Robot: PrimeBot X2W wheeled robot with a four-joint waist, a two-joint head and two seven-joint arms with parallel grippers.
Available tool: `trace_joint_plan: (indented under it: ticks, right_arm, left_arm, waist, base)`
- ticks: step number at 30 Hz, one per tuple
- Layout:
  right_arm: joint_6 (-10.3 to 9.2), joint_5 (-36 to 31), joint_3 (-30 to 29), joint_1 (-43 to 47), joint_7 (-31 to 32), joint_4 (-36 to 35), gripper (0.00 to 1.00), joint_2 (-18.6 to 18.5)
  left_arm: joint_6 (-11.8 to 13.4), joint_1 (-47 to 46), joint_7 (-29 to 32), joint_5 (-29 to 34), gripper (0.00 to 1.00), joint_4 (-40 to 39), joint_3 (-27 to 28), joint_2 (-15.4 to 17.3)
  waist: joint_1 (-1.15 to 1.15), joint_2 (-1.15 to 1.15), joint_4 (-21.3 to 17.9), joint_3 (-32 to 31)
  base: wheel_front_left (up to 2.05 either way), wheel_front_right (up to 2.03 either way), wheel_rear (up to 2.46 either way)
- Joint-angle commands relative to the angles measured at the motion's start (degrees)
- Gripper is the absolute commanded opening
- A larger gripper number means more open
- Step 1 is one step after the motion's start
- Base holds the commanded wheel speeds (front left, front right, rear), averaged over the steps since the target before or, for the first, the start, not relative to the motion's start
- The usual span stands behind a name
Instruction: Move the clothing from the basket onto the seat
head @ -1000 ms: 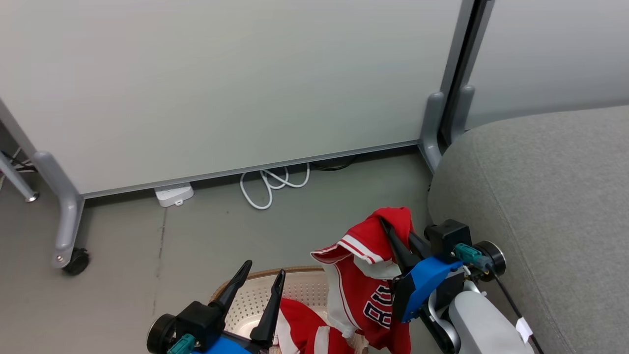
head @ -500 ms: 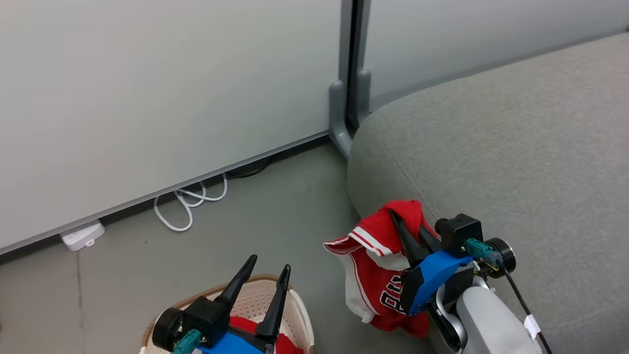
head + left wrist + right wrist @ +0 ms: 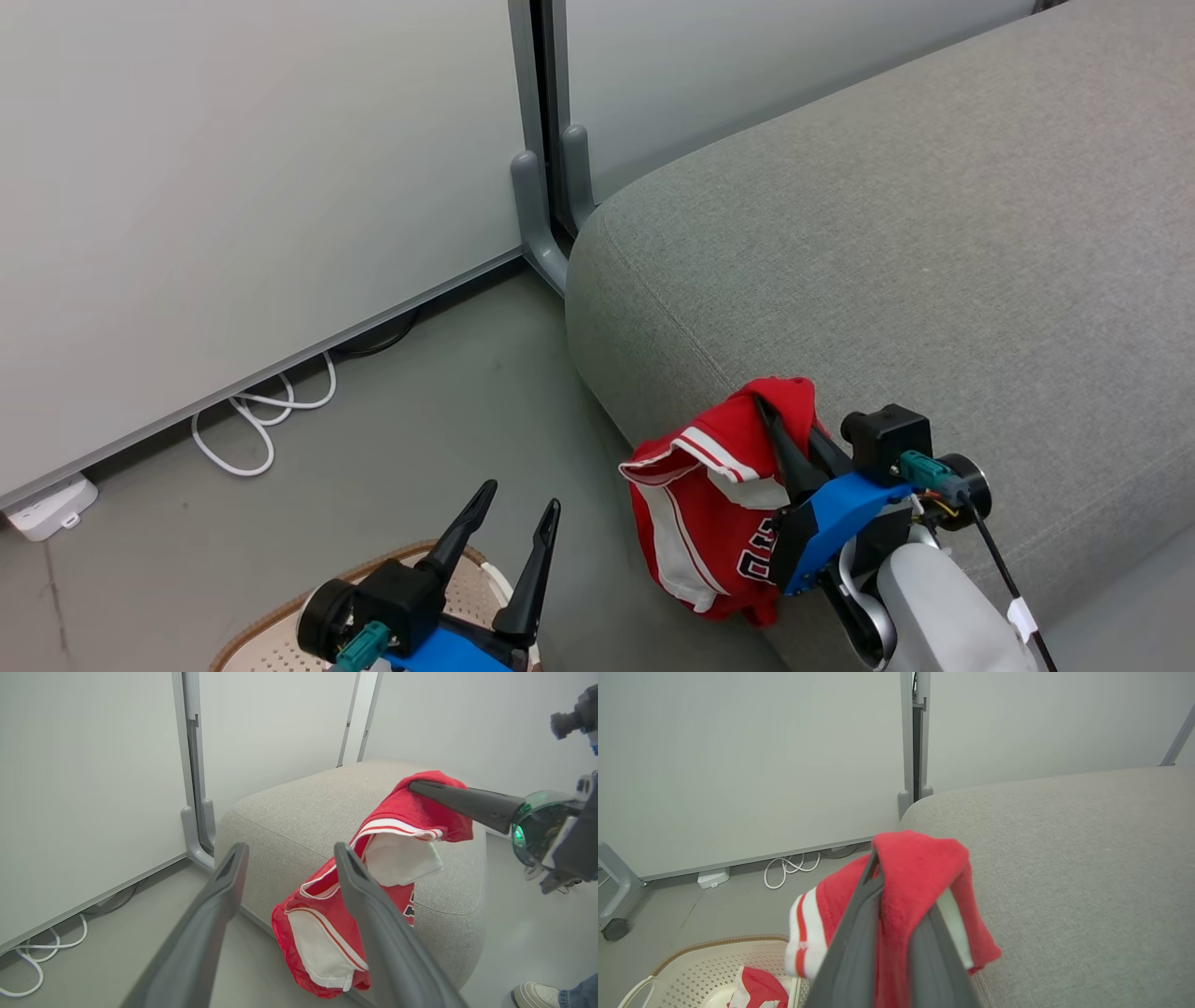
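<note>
At the left end of the grey seat, the right hand grips a red jersey by its top fold, hem dangling beside the seat's side. It likely wants lifting and carrying right, over the upholstery, before release. The basket, near left, holds another red garment, close by the open, empty left hand.

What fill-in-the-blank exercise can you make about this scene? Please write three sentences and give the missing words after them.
1. The right gripper is shut on a garment whose main colour is ____.
2. The left gripper holds nothing, and its jaws stand ____.
3. The seat next to the garment is covered in light ____ fabric.

Missing words: red; open; grey.
</note>
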Motion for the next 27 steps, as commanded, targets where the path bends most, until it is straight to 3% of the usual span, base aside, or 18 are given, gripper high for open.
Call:
trace_joint_plan:
  ticks: [1,6,12,22,27]
  right_arm:
    - [-0.04,0.81,-0.21,0.40,0.27,-0.07,0.00,-0.04]
    - [-0.04,0.82,-2.16,-3.48,2.01,0.34,0.00,-0.07]
    - [-0.05,-6.56,-9.44,-14.83,6.30,-0.25,0.00,-1.19]
    - [-0.05,-9.03,-23.41,-35.19,15.02,-6.65,0.00,-12.08]
    - [-0.05,-9.98,-32.10,-42.23,15.75,-5.99,0.00,-18.12]
  left_arm:
    - [-0.24,-0.77,-0.19,0.53,1.00,0.19,0.16,0.22]
    - [-0.45,-1.23,-0.19,0.94,1.00,0.27,0.65,0.15]
    - [-0.80,-3.81,-0.19,2.54,1.00,-0.46,0.46,1.36]
    - [-0.99,-12.15,-0.19,4.79,1.00,-3.77,-1.03,4.88]
    - [-1.10,-16.81,-0.11,5.48,1.00,-6.24,-2.28,6.34]
  waist:
    - [0.00,0.00,0.31,0.32]
    - [0.00,0.00,0.79,1.42]
    - [0.00,0.00,2.19,6.52]
    - [0.00,0.00,5.53,20.45]
    - [0.00,0.00,7.03,27.38]
  base:
    - [0.00,0.00,0.00]
    - [0.00,0.00,0.00]
    - [0.00,0.00,0.00]
    - [0.00,0.00,0.00]
    - [0.00,0.00,0.00]
